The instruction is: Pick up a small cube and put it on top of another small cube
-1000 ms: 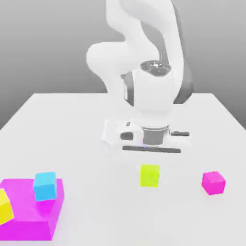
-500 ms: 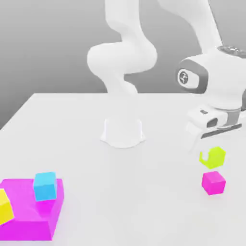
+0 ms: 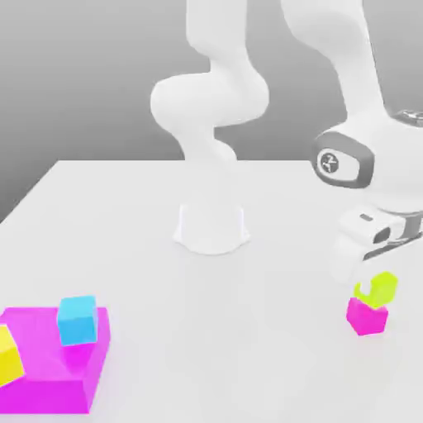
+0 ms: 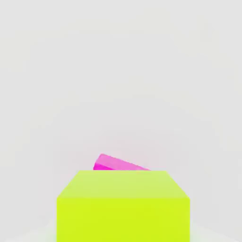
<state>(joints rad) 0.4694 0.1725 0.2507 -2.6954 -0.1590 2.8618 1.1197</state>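
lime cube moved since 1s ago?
Yes. The lime cube, held in the gripper, went from table center toward the exterior view's right, now just above the small magenta cube.

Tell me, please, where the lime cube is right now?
The lime cube is held in the shut gripper at the exterior view's right, just above the small pink cube.
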